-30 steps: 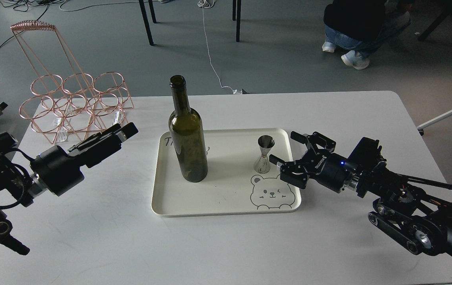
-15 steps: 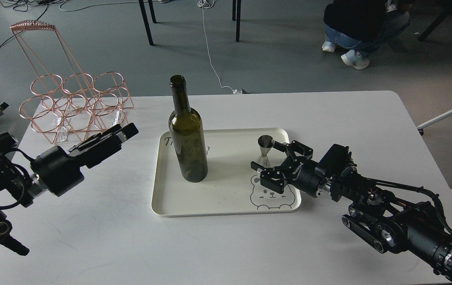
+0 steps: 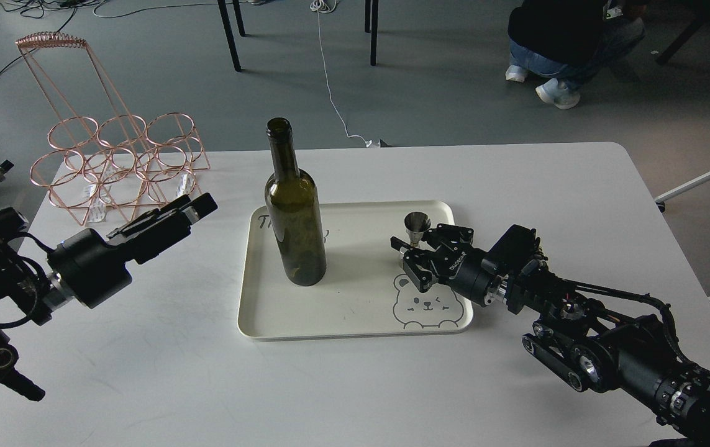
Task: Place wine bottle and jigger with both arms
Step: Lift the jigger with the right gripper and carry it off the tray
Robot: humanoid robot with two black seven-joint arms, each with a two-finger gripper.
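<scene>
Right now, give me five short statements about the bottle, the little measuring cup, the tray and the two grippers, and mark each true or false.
1. The wine bottle stands upright on the tray. True.
2. The jigger lies tipped over on the table. False: it stands on the tray.
3. The right gripper is at the jigger. True.
4. The left gripper holds the bottle. False: it is apart from it.
5. The wire rack sits on the tray. False: it stands on the table.

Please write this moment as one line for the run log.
right tool: closing around jigger | left tool: idle, away from wine bottle | both items upright on tray
</scene>
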